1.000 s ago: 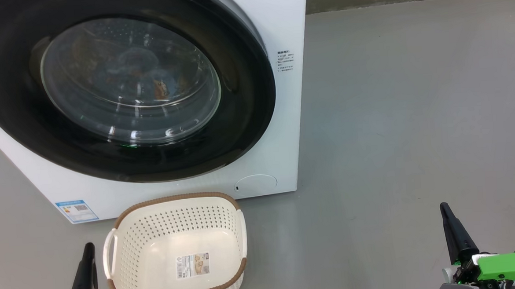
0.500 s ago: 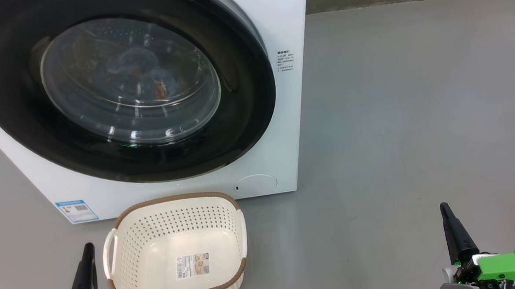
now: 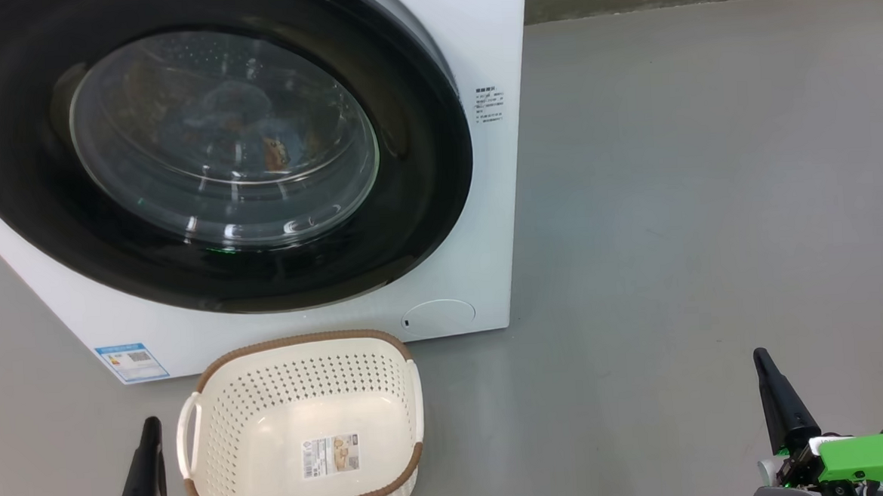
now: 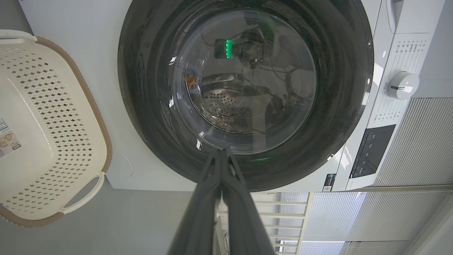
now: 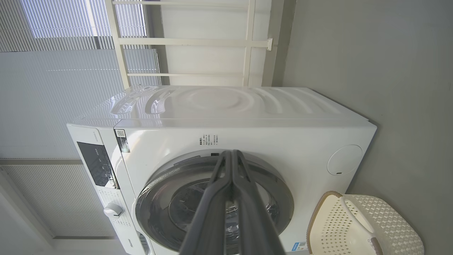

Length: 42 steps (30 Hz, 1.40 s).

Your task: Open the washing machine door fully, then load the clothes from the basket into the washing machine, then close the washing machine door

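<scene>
So, closest to me, nothing has shifted over the last second. The left gripper [image 4: 221, 152] and right gripper [image 5: 231, 153] sit parked low at either side of the head view, both with jaws pressed together and nothing between them. I read that stillness as the end of the job rather than a pause in it.

Just ahead of the left gripper, the basket [image 3: 305, 380] stands on the floor [image 3: 710, 188] close in front of the machine. It holds nothing: I can see its bare bottom and the product sticker [image 3: 330, 456].

Beyond it is the washing machine [image 3: 480, 42]. The washing machine door [image 3: 422, 166] looks seated flush against the front in the right wrist view, so I judge it shut. Behind the glass, the clothes [image 3: 222, 108] lie in the drum, blue fabric with an orange-brown patch showing. With the basket emptied, the drum loaded and the door closed, I see no step left to run.
</scene>
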Available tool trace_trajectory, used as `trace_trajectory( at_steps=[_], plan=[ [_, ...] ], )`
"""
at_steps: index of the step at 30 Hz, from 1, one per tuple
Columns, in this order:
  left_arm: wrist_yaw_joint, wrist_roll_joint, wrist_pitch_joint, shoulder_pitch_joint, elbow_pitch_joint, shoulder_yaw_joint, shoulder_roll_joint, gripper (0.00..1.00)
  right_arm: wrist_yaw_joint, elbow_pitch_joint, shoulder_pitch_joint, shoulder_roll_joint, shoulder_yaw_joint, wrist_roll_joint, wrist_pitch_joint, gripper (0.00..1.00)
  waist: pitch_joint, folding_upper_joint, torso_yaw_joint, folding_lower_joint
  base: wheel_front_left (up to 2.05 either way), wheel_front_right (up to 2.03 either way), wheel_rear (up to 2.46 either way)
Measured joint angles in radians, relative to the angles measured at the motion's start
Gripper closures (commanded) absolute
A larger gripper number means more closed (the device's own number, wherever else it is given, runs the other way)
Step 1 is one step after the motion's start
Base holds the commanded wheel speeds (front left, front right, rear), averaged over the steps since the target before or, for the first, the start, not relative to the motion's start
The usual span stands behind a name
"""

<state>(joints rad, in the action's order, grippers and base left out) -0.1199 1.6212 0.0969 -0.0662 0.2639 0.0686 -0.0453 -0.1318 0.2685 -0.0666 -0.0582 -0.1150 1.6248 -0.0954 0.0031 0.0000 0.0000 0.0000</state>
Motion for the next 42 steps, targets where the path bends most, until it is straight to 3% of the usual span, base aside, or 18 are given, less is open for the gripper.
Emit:
trace_trajectory(
  at_steps=[42],
  plan=[
    [0.000,-0.001,0.008,0.000,0.000,0.005,0.007,1.00,0.000,0.000,0.000,0.005,-0.009,-0.004,-0.002,1.00,0.000,0.0000,0.000,0.0000,0.00,0.00,0.00]
  ],
)
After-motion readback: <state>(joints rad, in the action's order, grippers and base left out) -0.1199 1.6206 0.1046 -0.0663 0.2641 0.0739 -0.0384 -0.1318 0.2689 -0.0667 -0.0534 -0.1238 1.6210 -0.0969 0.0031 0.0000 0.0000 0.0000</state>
